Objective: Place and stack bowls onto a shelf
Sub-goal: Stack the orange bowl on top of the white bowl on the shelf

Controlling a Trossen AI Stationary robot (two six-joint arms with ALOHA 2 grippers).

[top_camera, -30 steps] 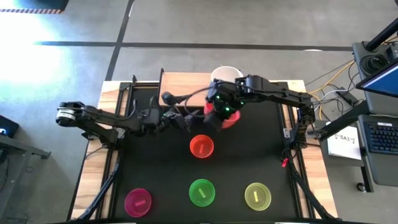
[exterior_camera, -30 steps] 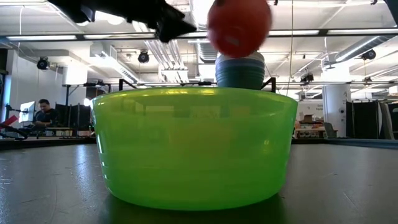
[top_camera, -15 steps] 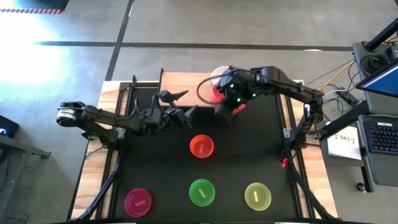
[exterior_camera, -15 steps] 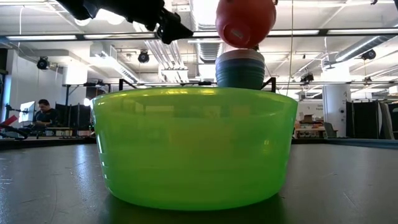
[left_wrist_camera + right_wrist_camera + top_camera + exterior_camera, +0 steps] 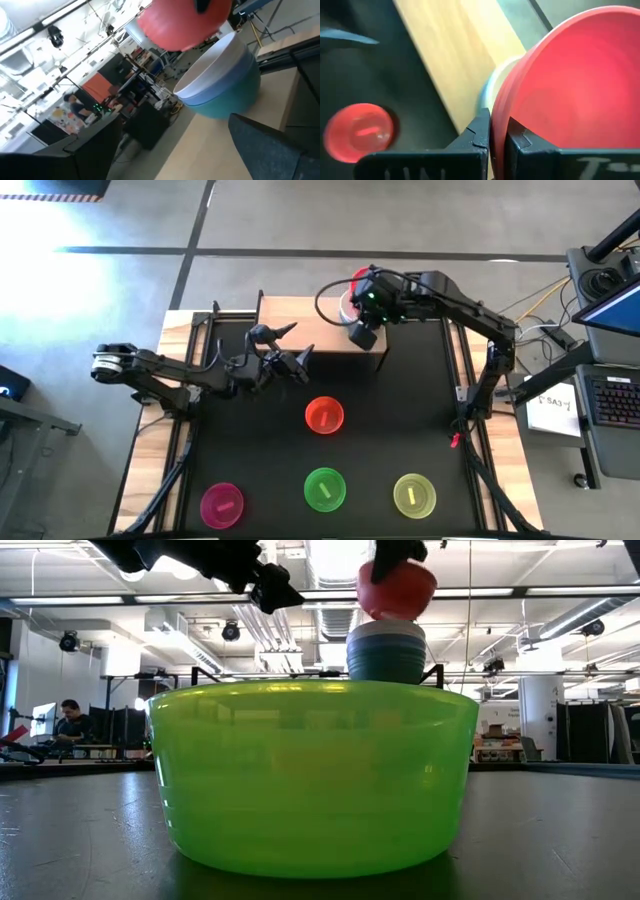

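My right gripper is shut on a red bowl and holds it just above a stack of white, blue-grey and teal bowls. The stack stands on the right part of the light-wood shelf at the table's far edge. In the high view the right gripper covers most of the stack. My left gripper hovers open and level at the shelf's near edge, left of the stack, holding nothing. My right gripper pinches the red bowl's rim, one finger inside the bowl and one outside. The fingers slant down from the near right. The bowl hangs clear, tilted, mouth mostly upward, over the white bowl.
Four small bowls sit on the black mat: orange-red at the middle, magenta, green and yellow-green along the near edge. The shelf's left half is bare wood. Cables and a laptop stand beyond the table's right edge.
My right gripper has carried the red bowl up and toward the far edge, from over the mat to above the stack. It turned as it went, so the bowl has swung from lying on its side toward mouth-up. My left gripper has rolled a little in place.
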